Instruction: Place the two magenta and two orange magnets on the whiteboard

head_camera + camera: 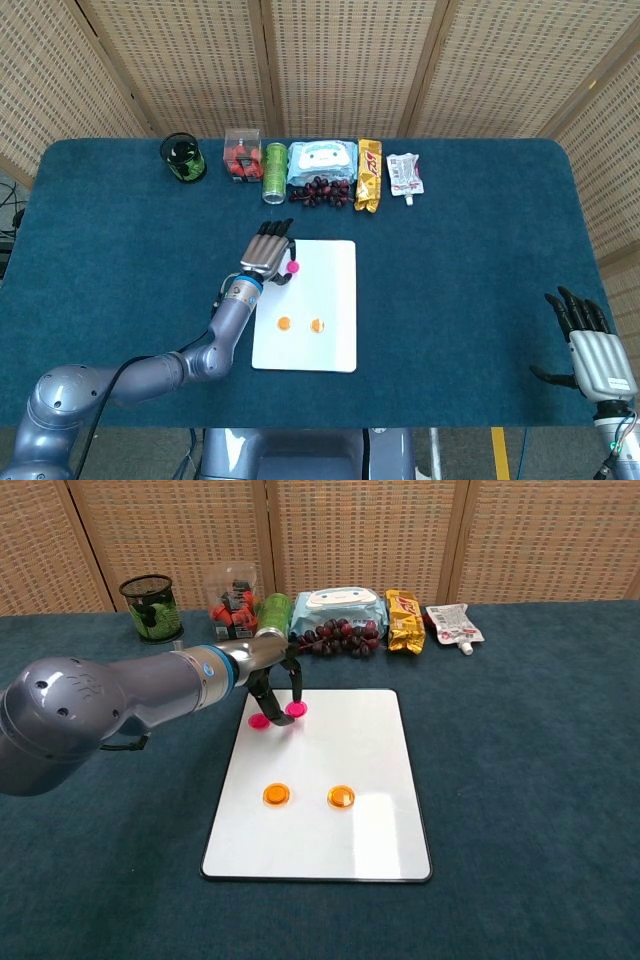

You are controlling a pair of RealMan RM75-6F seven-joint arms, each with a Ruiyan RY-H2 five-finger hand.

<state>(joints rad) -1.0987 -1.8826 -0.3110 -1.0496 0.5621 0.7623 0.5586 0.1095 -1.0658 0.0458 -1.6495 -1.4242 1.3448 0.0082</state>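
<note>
The whiteboard (370, 750) lies flat in the middle of the table, also seen from the head view (335, 300). Two orange magnets (276, 795) (341, 797) sit on its lower half. One magenta magnet (259, 721) rests at the board's upper left corner; the head view hides it under my hand. My left hand (275, 680) (268, 252) hovers over that corner and pinches the second magenta magnet (295, 709) (294, 267) low against the board, just right of the first. My right hand (590, 345) rests at the table's near right, fingers spread, holding nothing.
Along the far edge stand a green cup (183, 157), a clear box of red items (242, 153), a green can (274, 172), a wipes pack (322, 160), grapes (320, 190), a yellow snack bag (369, 175) and a white pouch (404, 173).
</note>
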